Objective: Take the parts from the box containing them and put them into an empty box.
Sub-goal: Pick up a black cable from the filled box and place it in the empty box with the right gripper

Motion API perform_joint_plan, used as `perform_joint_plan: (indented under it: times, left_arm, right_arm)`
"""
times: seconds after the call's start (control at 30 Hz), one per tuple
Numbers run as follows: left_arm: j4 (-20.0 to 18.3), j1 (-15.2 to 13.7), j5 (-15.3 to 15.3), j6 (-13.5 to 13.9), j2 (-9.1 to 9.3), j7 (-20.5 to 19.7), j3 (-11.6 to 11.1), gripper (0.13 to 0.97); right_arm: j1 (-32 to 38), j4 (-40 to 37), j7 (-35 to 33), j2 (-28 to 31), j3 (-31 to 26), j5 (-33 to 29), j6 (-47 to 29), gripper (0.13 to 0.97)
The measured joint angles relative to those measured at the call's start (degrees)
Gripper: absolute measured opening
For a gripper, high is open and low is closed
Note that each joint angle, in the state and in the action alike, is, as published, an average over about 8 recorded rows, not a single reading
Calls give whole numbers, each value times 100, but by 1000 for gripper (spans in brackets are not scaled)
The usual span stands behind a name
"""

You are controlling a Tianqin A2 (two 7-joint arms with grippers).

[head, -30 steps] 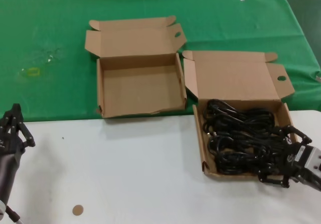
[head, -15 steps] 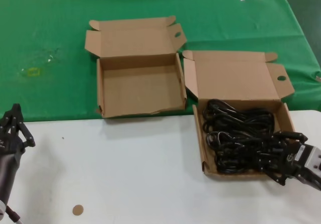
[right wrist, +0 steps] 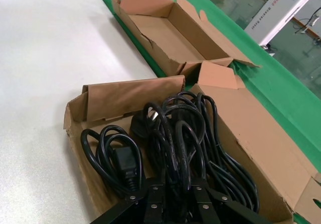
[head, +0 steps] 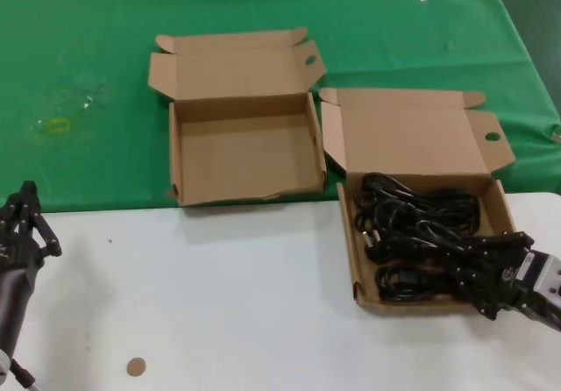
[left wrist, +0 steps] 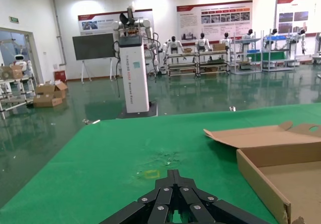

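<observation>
Black coiled power cords (head: pixel 419 226) fill the larger cardboard box (head: pixel 345 233) at the right, lid open. My right gripper (head: pixel 484 266) is at the box's near right corner, shut on a bundle of the cords. In the right wrist view the cords (right wrist: pixel 180 128) run between my fingers (right wrist: pixel 150 204) inside the box (right wrist: pixel 125 97). The empty box (head: pixel 245 156) with the wavy front wall lies open to the left on the green cloth; it also shows in the right wrist view (right wrist: pixel 165 38) and the left wrist view (left wrist: pixel 281 169). My left gripper (head: pixel 22 220) is parked at the near left, shut and empty (left wrist: pixel 174 178).
A green cloth (head: pixel 88 75) covers the far half of the table and a white surface (head: pixel 219 303) the near half. A small brown disc (head: pixel 135 366) lies on the white surface near the front left.
My right gripper's fingers have closed from open onto the cords at the box's near right corner. The cords there have bunched slightly. The left arm has not moved.
</observation>
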Motion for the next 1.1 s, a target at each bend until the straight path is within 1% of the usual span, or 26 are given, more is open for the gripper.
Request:
perform_joint_plan:
  times: [0.3, 0.7, 0.9, 1.1]
  left_arm:
    - [0, 0, -1, 0, 0, 1, 0, 144]
    - [0, 0, -1, 0, 0, 1, 0, 144]
    - [0, 0, -1, 0, 0, 1, 0, 144]
    - [0, 0, -1, 0, 0, 1, 0, 144]
  right_arm:
    - [-66, 100, 9, -13, 174, -58, -53, 214]
    - [-177, 527, 249, -19, 462, -361, -57, 205]
    - [109, 647, 394, -170, 466, -660, -194, 204]
    - [687, 682, 498, -456, 284, -1037, -483, 204]
